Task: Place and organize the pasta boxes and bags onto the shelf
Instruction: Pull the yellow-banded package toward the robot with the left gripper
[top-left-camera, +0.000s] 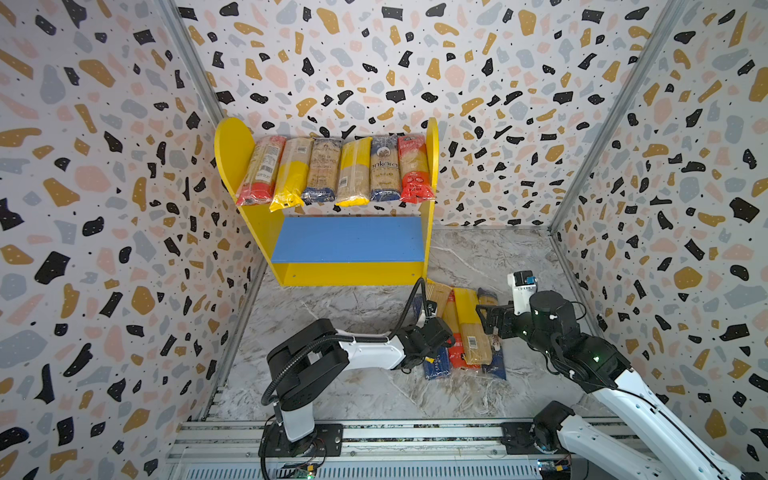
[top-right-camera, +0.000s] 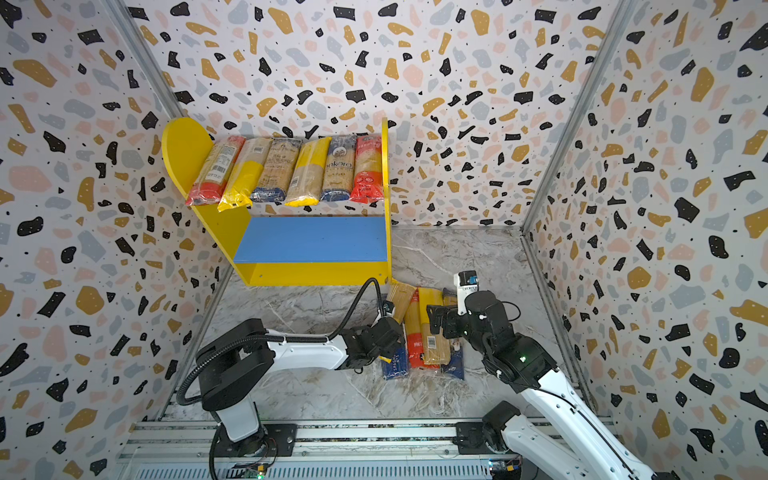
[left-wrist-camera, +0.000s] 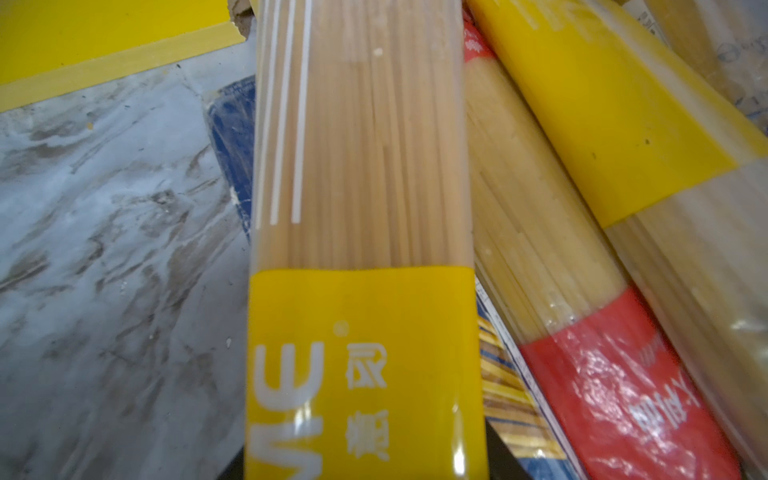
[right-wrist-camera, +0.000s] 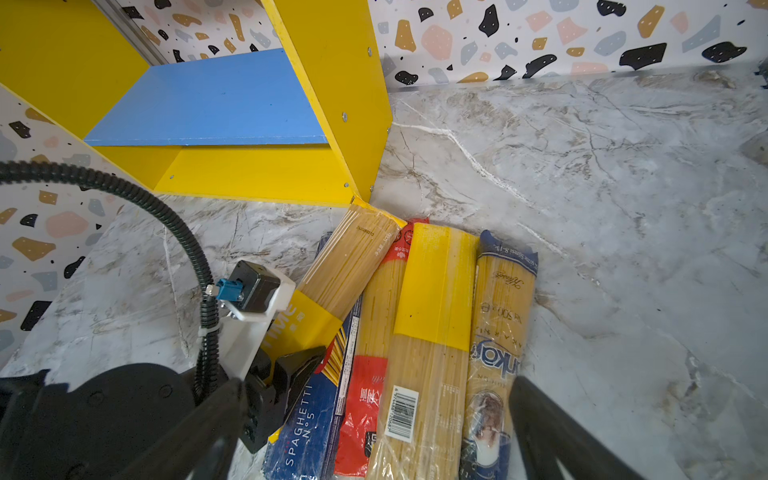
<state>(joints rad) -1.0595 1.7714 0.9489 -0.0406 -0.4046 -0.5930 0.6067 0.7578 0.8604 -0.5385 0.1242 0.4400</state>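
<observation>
The shelf (top-left-camera: 349, 274) stands at the back with several pasta bags (top-left-camera: 332, 170) side by side on its upper board; its blue lower board (top-left-camera: 349, 239) is bare. Right of it on the floor lies a pile: a yellow-banded bag (right-wrist-camera: 349, 266), a dark blue spaghetti box (right-wrist-camera: 307, 419), a red bag (right-wrist-camera: 370, 399), a barcoded yellow-banded bag (right-wrist-camera: 432, 291) and a blue-printed bag (right-wrist-camera: 498, 332). My left gripper (right-wrist-camera: 291, 353) is shut on the first bag's yellow band (left-wrist-camera: 361, 374); that bag slants over the box. My right gripper (right-wrist-camera: 374, 436) hangs open above the pile's far end.
The patterned walls close in on three sides, and the right wall (top-left-camera: 623, 249) is well away from the pile. The shelf's right side panel (right-wrist-camera: 345, 104) nearly touches the held bag's far end. The left arm's black cable (top-left-camera: 409, 307) loops up beside the pile. Marble floor (top-left-camera: 353, 374) lies in front.
</observation>
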